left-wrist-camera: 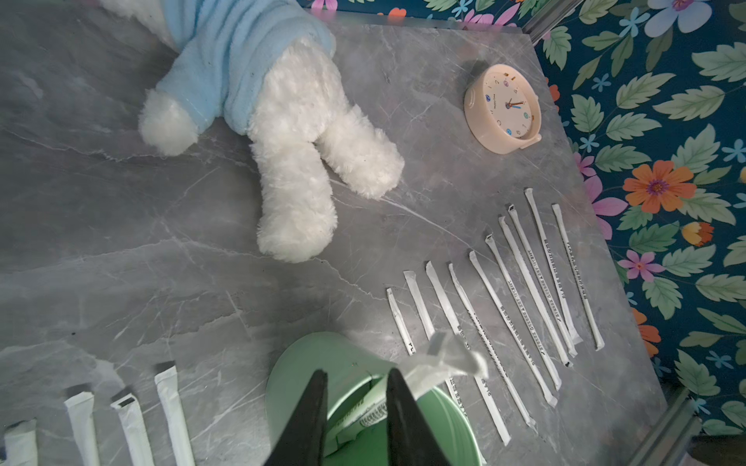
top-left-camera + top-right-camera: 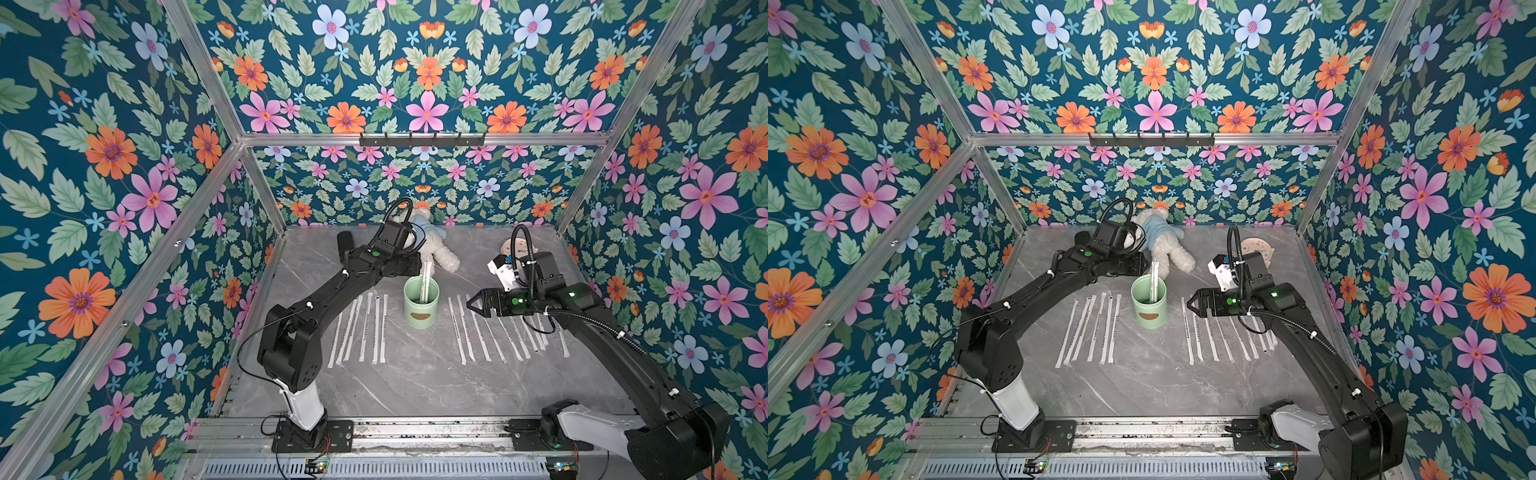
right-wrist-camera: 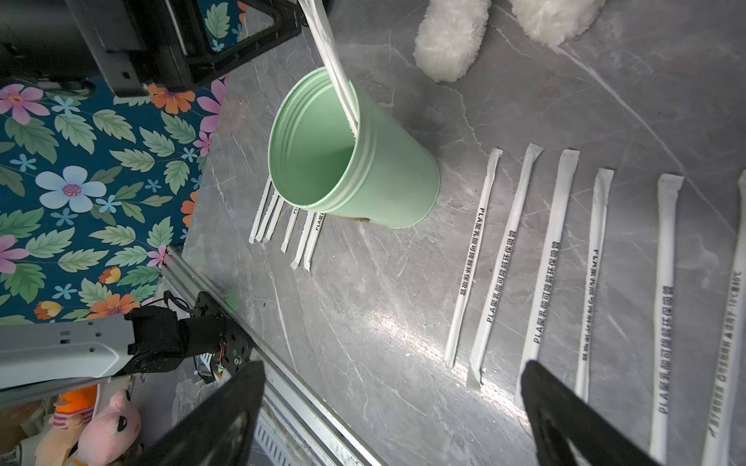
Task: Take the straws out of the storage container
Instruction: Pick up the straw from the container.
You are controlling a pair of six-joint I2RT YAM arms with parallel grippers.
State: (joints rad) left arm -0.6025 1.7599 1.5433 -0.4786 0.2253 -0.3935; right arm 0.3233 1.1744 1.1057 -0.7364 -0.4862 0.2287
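Left wrist view has the left hand (image 1: 357, 373) poised over the mouth of the mint-green cup (image 1: 298, 363), its two dark fingers set narrow with a slim gap between them. The paper tops of the last straws (image 1: 444, 355) fan out just past one fingertip, and their printed bodies run down inside the cup behind the fingers. Whether the hand actually pinches them I cannot tell. In the right wrist view they lean on the cup's rim and rise towards that hand.

The step in hand, as I judge it, is the pick of these last straws. The next move calls for a firm close on the flat wrappers near their tops. Then comes a straight lift, high enough for the long ends to clear the rim without tipping the cup, and a lay-down beside the straws left of the cup.

The right hand (image 3: 393, 363) hangs wide and empty above the straws right of the cup.

Counted:
- Two straws stand in the cup, as near as I can tell.
- Six lie in the left row (image 2: 365, 328).
- Ten lie in the right row (image 1: 508, 318).

Both rows lie flat on the grey marble bench (image 2: 415, 386). There is one cup. One pinkish clock (image 1: 502, 109) sits behind the cup and to its right, and one white plush bear (image 1: 298, 161) in a blue jumper lies just behind the cup.
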